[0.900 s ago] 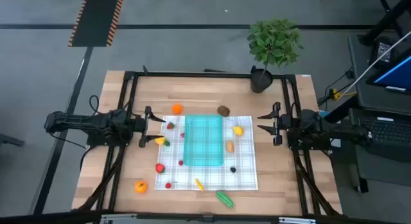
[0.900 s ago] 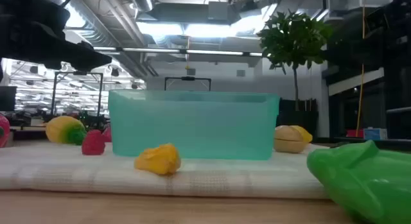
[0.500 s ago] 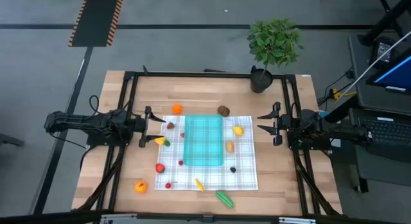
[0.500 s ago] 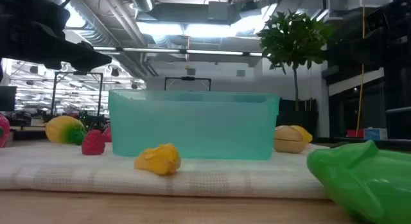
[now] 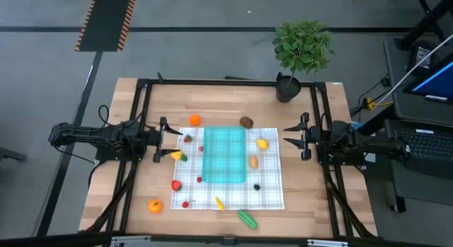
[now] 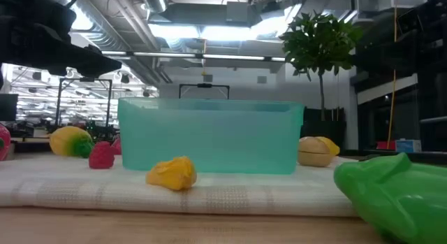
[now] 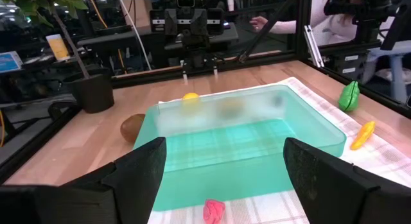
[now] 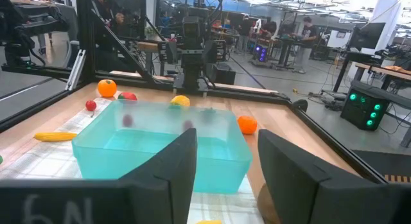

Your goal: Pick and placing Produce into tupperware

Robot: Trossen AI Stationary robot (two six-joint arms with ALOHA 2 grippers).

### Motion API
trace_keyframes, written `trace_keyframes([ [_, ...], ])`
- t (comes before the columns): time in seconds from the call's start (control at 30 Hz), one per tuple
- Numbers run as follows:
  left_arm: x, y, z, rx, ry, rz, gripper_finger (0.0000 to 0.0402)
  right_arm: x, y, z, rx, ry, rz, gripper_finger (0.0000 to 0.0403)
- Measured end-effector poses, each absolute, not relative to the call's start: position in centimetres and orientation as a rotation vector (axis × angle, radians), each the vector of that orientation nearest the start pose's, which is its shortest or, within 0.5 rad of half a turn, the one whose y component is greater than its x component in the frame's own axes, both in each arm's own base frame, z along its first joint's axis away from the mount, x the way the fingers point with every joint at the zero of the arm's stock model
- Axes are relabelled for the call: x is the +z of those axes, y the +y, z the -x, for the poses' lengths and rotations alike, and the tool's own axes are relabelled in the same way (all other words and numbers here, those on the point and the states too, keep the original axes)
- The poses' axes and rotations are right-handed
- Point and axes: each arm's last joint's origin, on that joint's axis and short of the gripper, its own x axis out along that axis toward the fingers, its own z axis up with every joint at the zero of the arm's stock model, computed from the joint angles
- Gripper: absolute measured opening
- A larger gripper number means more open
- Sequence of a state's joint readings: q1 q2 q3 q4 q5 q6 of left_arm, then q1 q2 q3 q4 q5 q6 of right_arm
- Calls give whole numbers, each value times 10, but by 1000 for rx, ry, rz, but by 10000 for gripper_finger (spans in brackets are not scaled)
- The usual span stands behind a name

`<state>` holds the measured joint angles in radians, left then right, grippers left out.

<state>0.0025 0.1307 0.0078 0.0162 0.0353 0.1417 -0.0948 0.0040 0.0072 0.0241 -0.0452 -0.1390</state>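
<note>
Tupperware: teal tupperware (image 5: 224, 156) sits upright at the middle of the checked cloth (image 5: 269, 190), nothing visible inside it.
Produce: pieces lie scattered around the container, none in it; an orange piece (image 5: 195, 120) and a brown one (image 5: 245, 122) on the counter (image 5: 318, 211) beside the cloth's far edge, a yellow piece (image 5: 262, 144) on the cloth towards the right arm, a red one (image 5: 176, 185) towards the left arm, a green one (image 5: 247, 219) just off the near edge.
Left gripper: left gripper (image 5: 163, 139) hovers at the cloth's left edge, fingers spread apart, grasping nothing.
Right gripper: right gripper (image 5: 294, 138) hovers just off the cloth's right edge, fingers parted, empty.
Plant: potted plant (image 5: 301, 52) stands at the counter's far edge.
</note>
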Motion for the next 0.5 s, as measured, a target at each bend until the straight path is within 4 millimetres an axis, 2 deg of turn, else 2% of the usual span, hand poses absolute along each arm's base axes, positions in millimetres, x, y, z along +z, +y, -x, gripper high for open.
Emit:
trace_keyframes([
  [0.5,157,-1,-105,-40,104,-140,308,168,-8,-97,-52,-24,141,168],
])
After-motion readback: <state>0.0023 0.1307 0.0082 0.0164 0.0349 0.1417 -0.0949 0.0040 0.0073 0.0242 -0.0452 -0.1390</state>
